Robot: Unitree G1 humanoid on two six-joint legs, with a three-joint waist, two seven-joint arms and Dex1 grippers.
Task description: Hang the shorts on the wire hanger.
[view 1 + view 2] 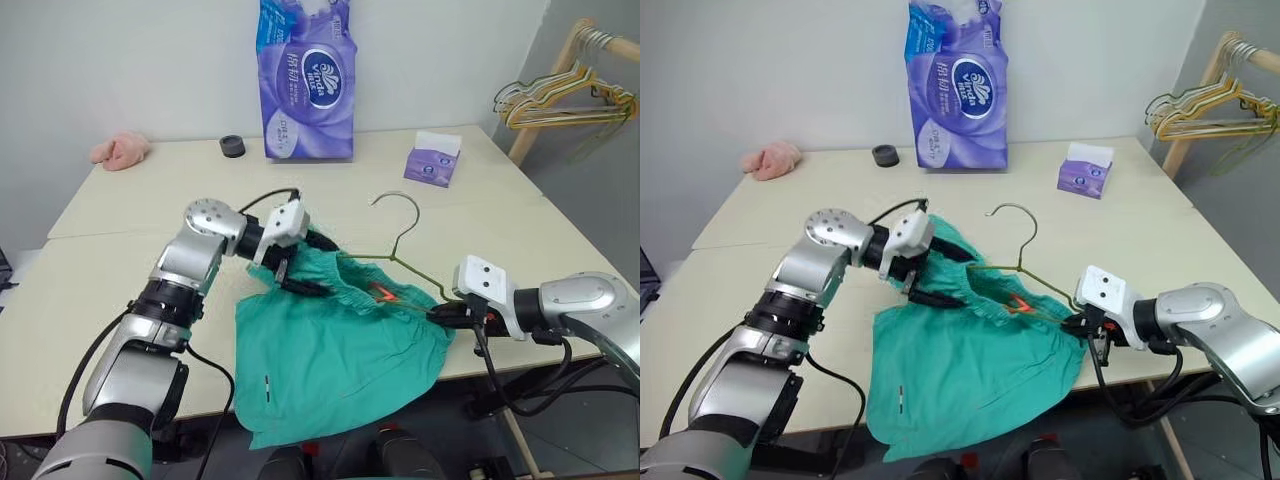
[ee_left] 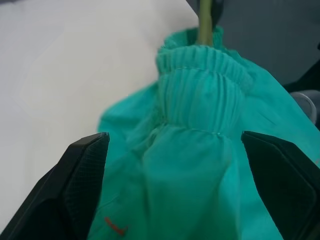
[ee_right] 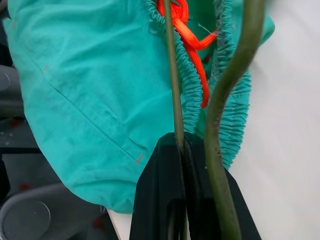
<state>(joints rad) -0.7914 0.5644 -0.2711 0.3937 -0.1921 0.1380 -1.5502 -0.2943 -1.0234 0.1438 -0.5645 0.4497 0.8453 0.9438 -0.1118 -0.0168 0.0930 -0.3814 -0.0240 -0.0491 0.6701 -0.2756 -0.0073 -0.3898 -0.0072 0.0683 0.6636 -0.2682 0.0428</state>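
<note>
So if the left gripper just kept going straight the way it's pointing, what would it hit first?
Most likely the shorts. The left gripper is open, and the gathered waistband sits right between and ahead of its fingers, with the wire hanger just beyond it. How far off the fabric is can't be judged.

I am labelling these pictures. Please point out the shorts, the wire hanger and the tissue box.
shorts [image 1: 320, 370]: left eye view, front panel.
wire hanger [image 1: 411, 228]: left eye view, neck below hook.
tissue box [image 1: 430, 167]: left eye view, purple front side.

A lab-like test room: bare white wall, plain cream table, wooden hanger rack beside it.
</note>
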